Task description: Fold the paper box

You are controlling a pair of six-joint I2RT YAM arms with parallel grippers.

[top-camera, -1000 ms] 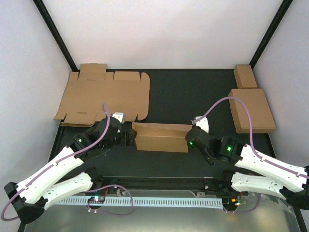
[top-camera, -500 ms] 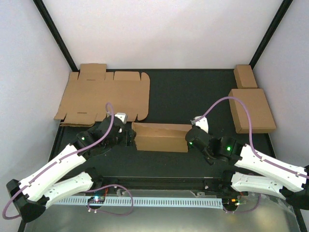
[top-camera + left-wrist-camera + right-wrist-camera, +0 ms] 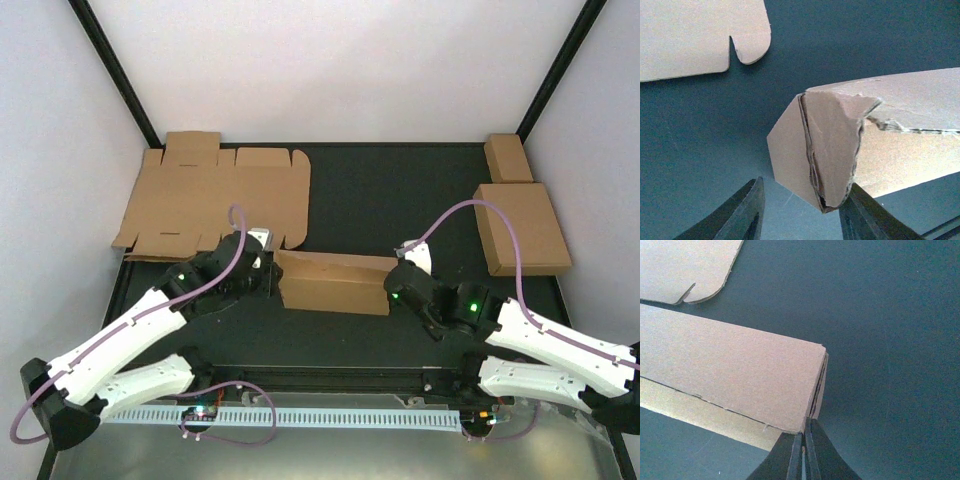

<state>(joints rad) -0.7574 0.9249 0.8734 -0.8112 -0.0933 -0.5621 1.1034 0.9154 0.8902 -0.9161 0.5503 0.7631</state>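
Cardboard paper box (image 3: pixel 335 283), right hand (image 3: pixel 804 429) pinching it, left hand (image 3: pixel 802 200) advanced, half-spread astride it

Left arm (image 3: pixel 130 335) comes in from the near-left corner of the table (image 3: pixel 400 190), and right arm (image 3: pixel 560 345) from the near-right. Both are stretched low and angled toward the middle, facing each other. Left gripper (image 3: pixel 805 195) has its jaws partway apart. Right gripper (image 3: pixel 804 427) is pinched tight on the end of the paper box (image 3: pixel 740 370).
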